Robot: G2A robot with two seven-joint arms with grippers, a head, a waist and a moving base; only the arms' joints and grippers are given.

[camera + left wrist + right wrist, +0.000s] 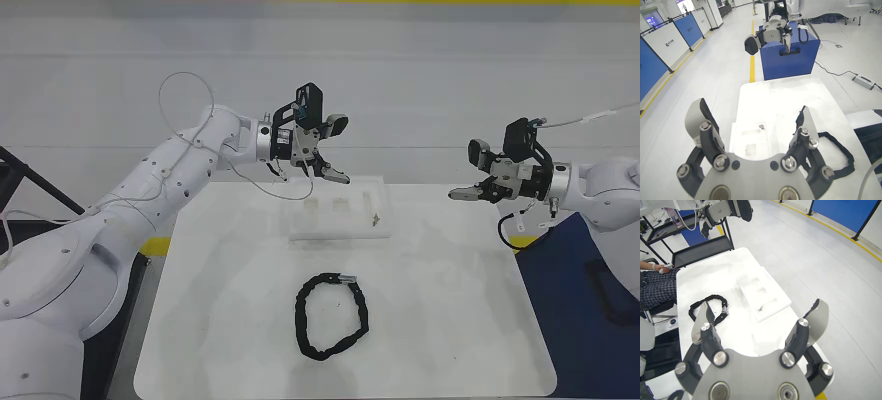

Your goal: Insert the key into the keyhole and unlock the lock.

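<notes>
**Top view: both grippers empty above the far side of the table, key and lock untouched**

We saw the lock [331,317] as a chain in a black fabric sleeve, laid in a closed loop on the white table [450,340]. Its short metal barrel [345,279] sat at the far side of the loop. The key [375,217] was small and silvery. It lay on a white foam tray [310,228] with three shallow recesses, at the tray's end nearest the right arm. The tray sat against the far edge of the table, near the middle, and a bare strip of table separated it from the loop. The loop lay well apart from every table edge, with bare surface all around it.

The left gripper [338,150] hung above the tray's left end, fingers spread wide and holding nothing. The right gripper [468,173] hung near the table's far right corner, likewise spread wide and holding nothing. A blue box [580,290] stood just beside the table's right edge.
</notes>
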